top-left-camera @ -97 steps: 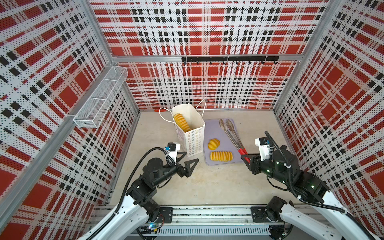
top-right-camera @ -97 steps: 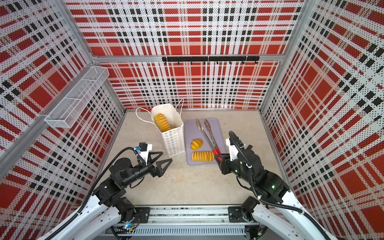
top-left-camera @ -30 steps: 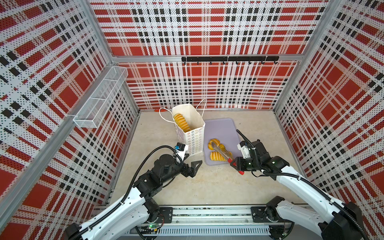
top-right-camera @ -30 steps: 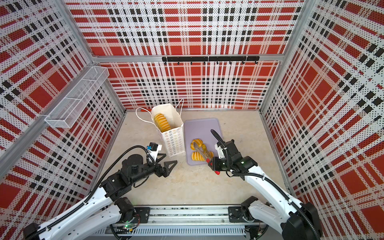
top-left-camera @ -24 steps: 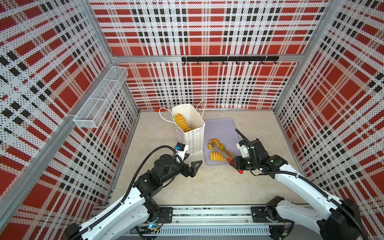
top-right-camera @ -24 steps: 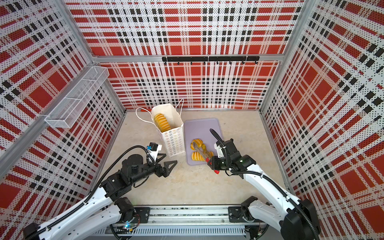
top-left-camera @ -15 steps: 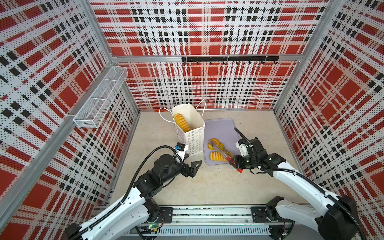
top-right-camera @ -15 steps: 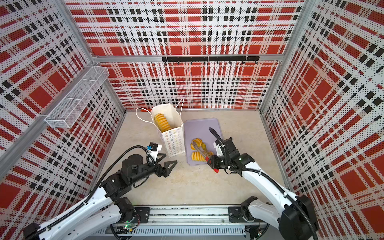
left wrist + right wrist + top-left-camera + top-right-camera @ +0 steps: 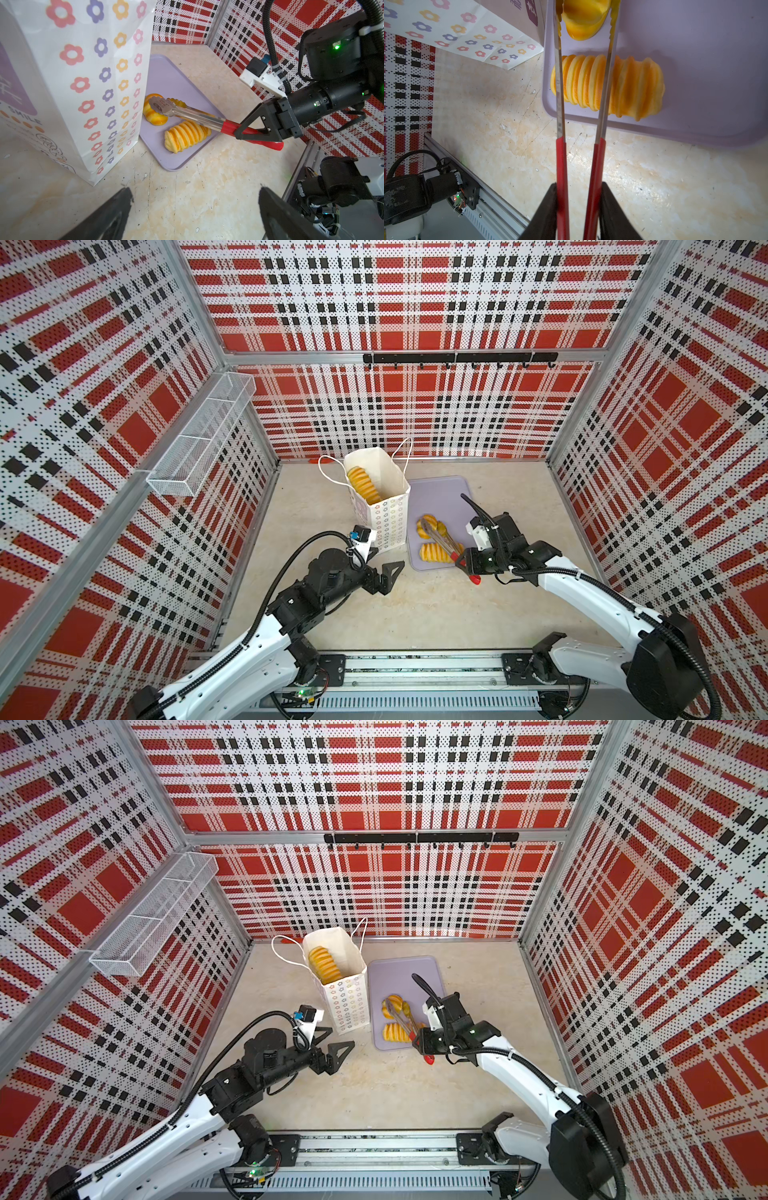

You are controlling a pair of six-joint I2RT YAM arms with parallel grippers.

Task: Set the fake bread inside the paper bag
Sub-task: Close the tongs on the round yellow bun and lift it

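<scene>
Two robot arms are working over a pale stone-look table inside a red plaid booth. The right gripper is clamping the red handles of a pair of metal tongs, squeezing them partway together. The tong tips are straddling a rounded bun on a lilac tray; I cannot tell whether they are pinching it. A ridged loaf is lying on the tray's near end, under the tong shafts. Just left of the tray, the white paper bag with its flower print is standing upright and open, with a ridged pastry leaning inside. The left gripper is hovering near the bag's base, its jaws spread wide and holding nothing.
</scene>
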